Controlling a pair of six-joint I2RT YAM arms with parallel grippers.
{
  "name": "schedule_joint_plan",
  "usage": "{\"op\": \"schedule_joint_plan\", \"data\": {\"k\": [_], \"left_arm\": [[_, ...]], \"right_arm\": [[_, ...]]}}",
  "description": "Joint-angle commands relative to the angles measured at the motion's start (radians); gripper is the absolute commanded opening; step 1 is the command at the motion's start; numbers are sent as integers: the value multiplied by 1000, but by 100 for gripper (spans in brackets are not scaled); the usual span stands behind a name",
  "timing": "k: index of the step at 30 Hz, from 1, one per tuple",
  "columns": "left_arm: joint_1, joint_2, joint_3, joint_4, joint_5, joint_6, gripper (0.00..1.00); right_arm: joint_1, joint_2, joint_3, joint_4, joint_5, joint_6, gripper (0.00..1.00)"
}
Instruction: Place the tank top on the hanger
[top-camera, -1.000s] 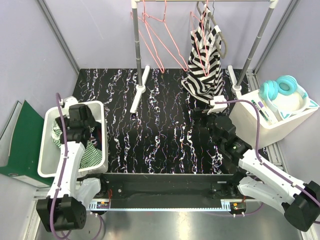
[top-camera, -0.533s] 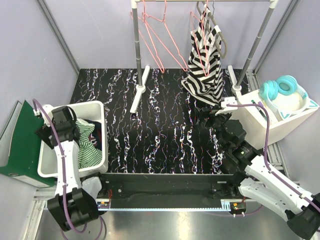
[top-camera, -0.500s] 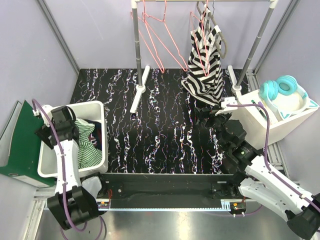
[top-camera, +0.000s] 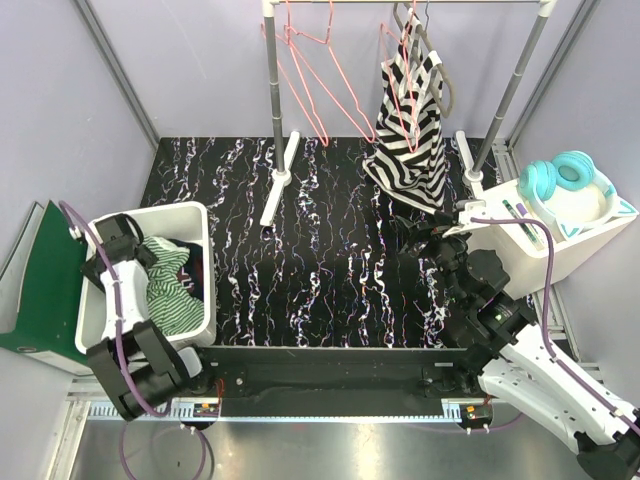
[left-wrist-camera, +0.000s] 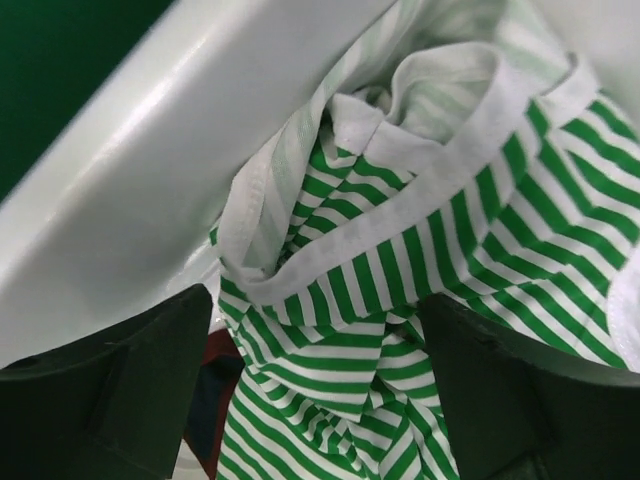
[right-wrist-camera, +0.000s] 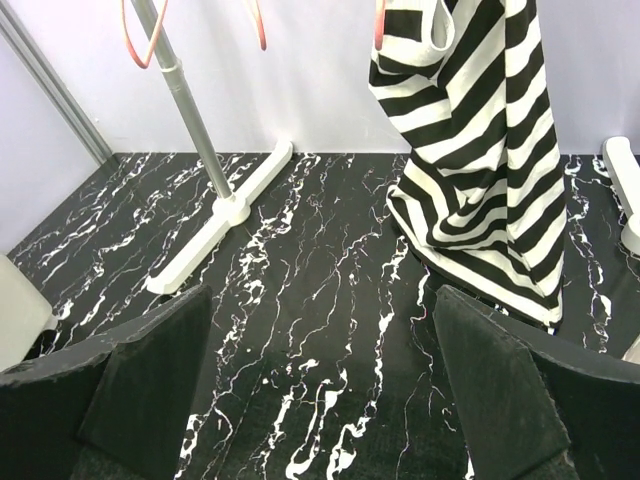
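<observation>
The green-and-white striped tank top (top-camera: 172, 300) lies crumpled in the white bin (top-camera: 95, 335). It fills the left wrist view (left-wrist-camera: 420, 250), its white trim uppermost. My left gripper (top-camera: 135, 252) is at the bin's left side, just above the cloth. It is open, and folds of the top lie between its dark fingers (left-wrist-camera: 110, 390). Salmon-pink wire hangers (top-camera: 322, 80) hang on the rack at the back, and one also shows at the top of the right wrist view (right-wrist-camera: 140, 40). My right gripper (top-camera: 418, 232) is open and empty (right-wrist-camera: 320, 400) above the black marbled table.
A black-and-white striped garment (top-camera: 412, 125) hangs at the rack's right on a grey hanger. The rack's white feet (top-camera: 278, 185) stand on the table. A white box with teal headphones (top-camera: 562, 180) is at right. A green folder (top-camera: 40, 290) lies left of the bin. Dark navy cloth (top-camera: 196, 272) is in the bin.
My left arm has shifted a little toward the left side of the bin and now points down at the tank top. My right arm has shifted a little to the right.
</observation>
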Motion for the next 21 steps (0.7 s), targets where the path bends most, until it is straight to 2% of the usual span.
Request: {"op": "schedule_joint_plan", "data": {"k": [1, 2, 5, 6, 8, 9, 10, 15, 21], "left_arm": [[29, 35, 38, 28, 95, -8, 82], [30, 32, 35, 30, 92, -8, 72], [30, 1, 31, 28, 90, -11, 52], [30, -10, 31, 28, 96, -11, 35], [30, -50, 37, 28, 133, 2, 22], [32, -65, 37, 28, 144, 5, 6], [30, -100, 38, 30, 162, 8, 0], [29, -227, 34, 46, 250, 2, 0], [18, -453, 9, 65, 339, -39, 0]], "right_arm": [[-4, -10, -6, 18, -14, 10, 100], [-4, -10, -6, 18, -16, 8, 100], [-5, -9, -8, 18, -10, 5, 100], [-4, -10, -6, 18, -8, 5, 100], [-4, -10, -6, 18, -10, 5, 100], [-4, -9, -6, 18, -10, 5, 100], [-4, -9, -6, 18, -8, 2, 100], [-4, 13, -5, 20, 4, -2, 100], [-4, 33, -2, 20, 3, -2, 100]]}}
